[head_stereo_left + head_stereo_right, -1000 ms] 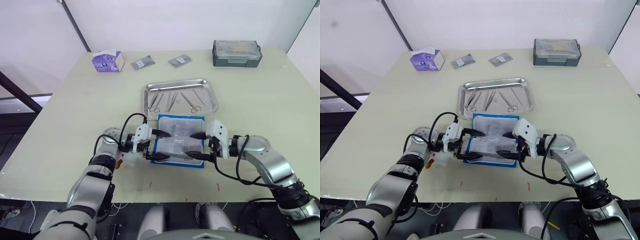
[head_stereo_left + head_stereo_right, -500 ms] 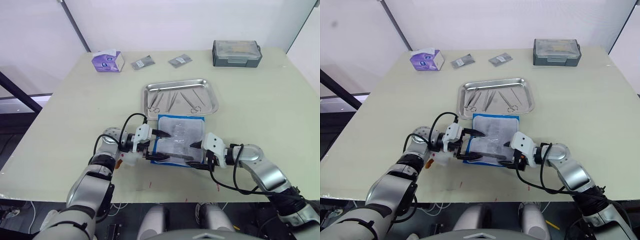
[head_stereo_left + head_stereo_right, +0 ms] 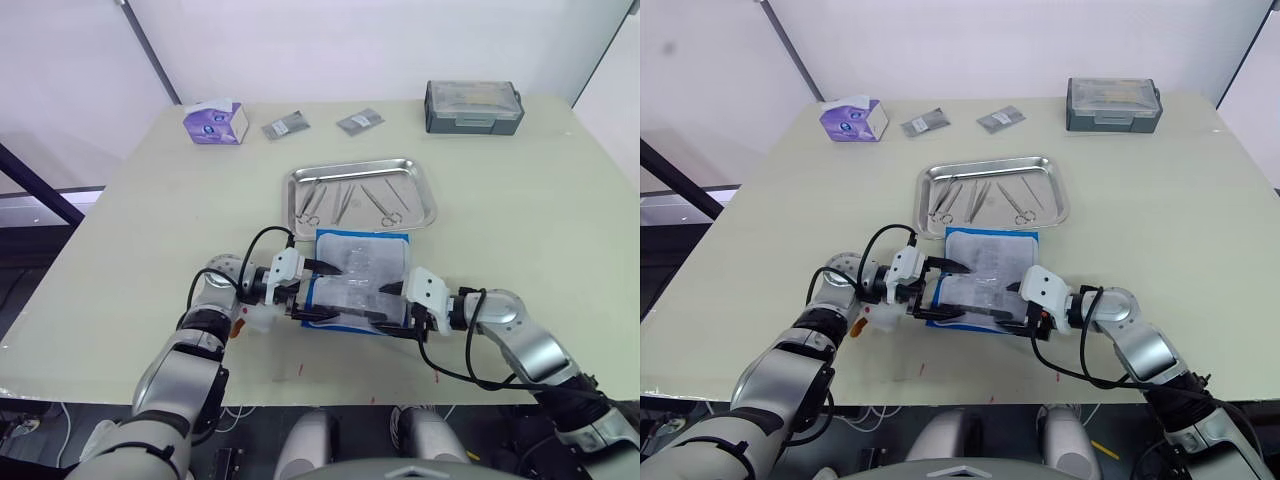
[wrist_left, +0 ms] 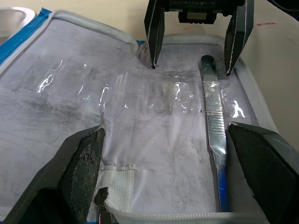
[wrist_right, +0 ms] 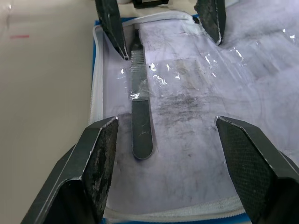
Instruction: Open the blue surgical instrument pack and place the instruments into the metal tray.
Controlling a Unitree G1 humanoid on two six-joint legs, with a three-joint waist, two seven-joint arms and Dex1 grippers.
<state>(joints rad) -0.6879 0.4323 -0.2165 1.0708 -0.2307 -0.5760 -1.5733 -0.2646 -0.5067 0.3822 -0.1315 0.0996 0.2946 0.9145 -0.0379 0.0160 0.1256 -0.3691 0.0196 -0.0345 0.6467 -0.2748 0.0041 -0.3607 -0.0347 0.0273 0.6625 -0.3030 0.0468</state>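
Both grippers lie low on the open blue pack (image 3: 356, 283), facing each other across its near half: the left gripper (image 3: 318, 292) comes in from the left edge with its two black fingers spread wide and holding nothing, and the right gripper (image 3: 393, 311) comes in from the right edge, likewise spread wide and empty. In the left wrist view the blunt, matt black fingers (image 4: 81, 175) frame the pack's lining, a pale grey, smudged sheet under crinkled clear plastic with a white stitched border and a thin blue rim. One tool (image 4: 214, 130) rests in that lining along the pack's near edge, a flat, narrow silver handle with fine cross ribs at one end; it lies between the two grippers' near fingers, and neither touches it as far as the views show. The pack sits unfolded on the smooth cream table (image 3: 150, 220), its far edge just beside the near rim of the steel tray (image 3: 425, 205). That tray is shallow, shiny and round-cornered, and it holds several thin silver instruments (image 3: 345, 200), ring-handled ones among them, lying loosely side by side. At the table's far side, left to right, stand a purple tissue box (image 3: 215, 122), two small flat grey foil packets (image 3: 285, 125) (image 3: 359, 122), and a dark grey plastic box (image 3: 473, 106) with a ribbed lid, all well apart from the pack.
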